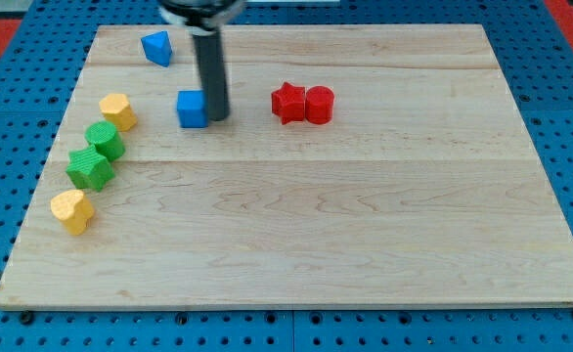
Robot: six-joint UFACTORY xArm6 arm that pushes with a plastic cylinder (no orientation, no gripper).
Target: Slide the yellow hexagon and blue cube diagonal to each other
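The blue cube (pixel 192 109) sits on the wooden board at the upper left. My tip (pixel 216 117) touches the cube's right side. The yellow hexagon (pixel 118 110) lies to the left of the cube, at about the same height in the view, with a gap between them.
A second blue block (pixel 156 47) lies near the top left edge. A green round block (pixel 105 140) and a green star (pixel 90 168) line up below the hexagon, then a yellow heart (pixel 72 210). A red star (pixel 287 102) and red cylinder (pixel 319 105) touch, right of my tip.
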